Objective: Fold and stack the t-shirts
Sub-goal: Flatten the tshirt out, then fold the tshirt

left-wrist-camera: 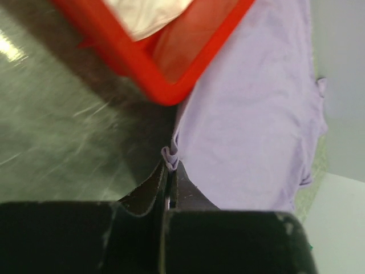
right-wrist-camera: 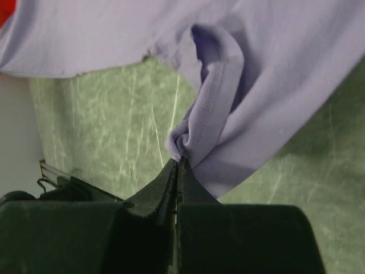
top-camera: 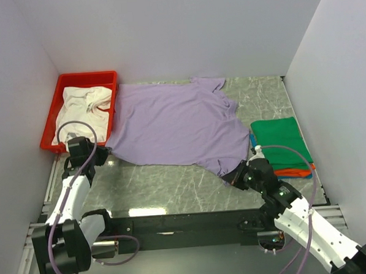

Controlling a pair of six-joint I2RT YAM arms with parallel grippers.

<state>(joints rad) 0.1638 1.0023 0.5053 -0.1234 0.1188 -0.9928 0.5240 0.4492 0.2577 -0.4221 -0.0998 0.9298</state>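
A rigid red plastic tray (top-camera: 51,113) with a raised rim sits just beyond the left gripper (top-camera: 104,152) and slightly to its left. It holds a crumpled white t-shirt (top-camera: 83,108), soft and creased. From that gripper rightward, a large lavender t-shirt (top-camera: 176,125) of thin, smooth knit lies spread mostly flat, reaching across to the right gripper (top-camera: 237,174). One edge touches the tray's wall, and a sleeve is rumpled on the far side. Just right of the right gripper lies a green t-shirt (top-camera: 280,141) folded into a neat rectangle, on top of an orange t-shirt (top-camera: 292,172) of which only an edge shows.

The table (top-camera: 173,180) is a glossy grey-green surface with pale marble-like veins. Plain white walls (top-camera: 177,33) close it in on three sides.

The left arm, white with black joints and a looping lilac cable (top-camera: 72,127), reaches forward with its wrist low. Its jaws are pinched tight on a small bunched corner of the lavender shirt's hem. The right arm leans in from the right, also low. Its jaws are clamped on a puckered fold of stitched hem at the shirt's near right corner, which is raised slightly off the table.
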